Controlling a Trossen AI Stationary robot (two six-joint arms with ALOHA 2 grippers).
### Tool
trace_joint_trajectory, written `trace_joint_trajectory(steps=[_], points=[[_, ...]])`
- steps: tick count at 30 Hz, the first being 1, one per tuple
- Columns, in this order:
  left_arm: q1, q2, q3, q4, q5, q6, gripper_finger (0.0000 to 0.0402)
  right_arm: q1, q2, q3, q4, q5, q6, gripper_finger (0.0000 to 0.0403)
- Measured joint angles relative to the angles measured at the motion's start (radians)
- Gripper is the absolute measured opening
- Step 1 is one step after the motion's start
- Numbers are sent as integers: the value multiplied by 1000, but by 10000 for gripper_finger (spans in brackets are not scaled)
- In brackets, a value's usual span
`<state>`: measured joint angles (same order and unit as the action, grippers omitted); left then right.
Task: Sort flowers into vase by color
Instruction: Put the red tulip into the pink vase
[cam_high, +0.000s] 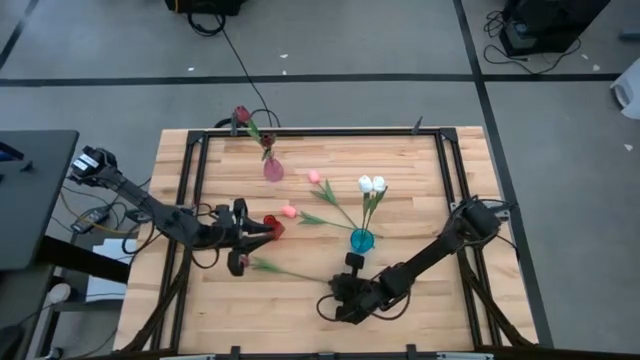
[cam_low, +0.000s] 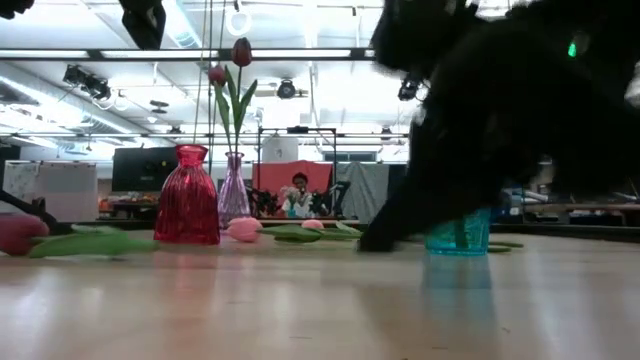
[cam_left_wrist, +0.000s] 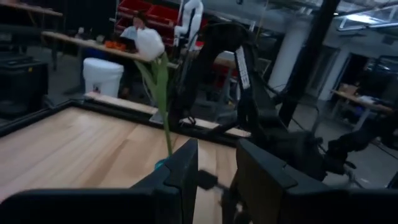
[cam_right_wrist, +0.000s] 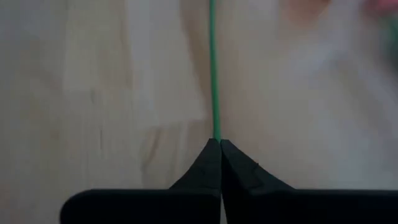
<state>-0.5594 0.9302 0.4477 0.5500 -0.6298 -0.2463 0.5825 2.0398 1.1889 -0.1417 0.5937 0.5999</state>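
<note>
High view looks straight down on the counter (cam_high: 420, 300); low view sits at counter level facing the room (both share the teal vase (cam_high: 362, 240)); wrist views look close past their fingers.

You had no readable text in any of the four views: no label, brand, number or sign could be made out. The one candidate was a pale strip (cam_left_wrist: 242, 65) on the dark arm beyond the left gripper (cam_left_wrist: 214, 180) in the left wrist view, and whatever was printed on it was too blurred to read. Nothing legible stood on the vases, the table or the room's fittings either.
</note>
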Motion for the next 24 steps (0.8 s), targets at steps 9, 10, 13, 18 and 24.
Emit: trace_joint_trajectory(steps=[9, 10, 13, 18, 24], points=[[-6, 60, -1, 44, 46, 58, 115, 95, -271, 2, -305, 248, 65, 2], [-6, 77, -1, 65, 53, 58, 115, 104, -296, 3, -333, 276, 78, 2], [-6, 151, -1, 127, 77, 9, 115, 120, -344, 3, -403, 297, 109, 2], [-6, 284, -1, 173, 84, -69, 115, 102, -336, 3, -361, 185, 91, 15], [-6, 351, -1, 256, 83, -73, 115, 65, -204, 4, -217, 73, 25, 73]])
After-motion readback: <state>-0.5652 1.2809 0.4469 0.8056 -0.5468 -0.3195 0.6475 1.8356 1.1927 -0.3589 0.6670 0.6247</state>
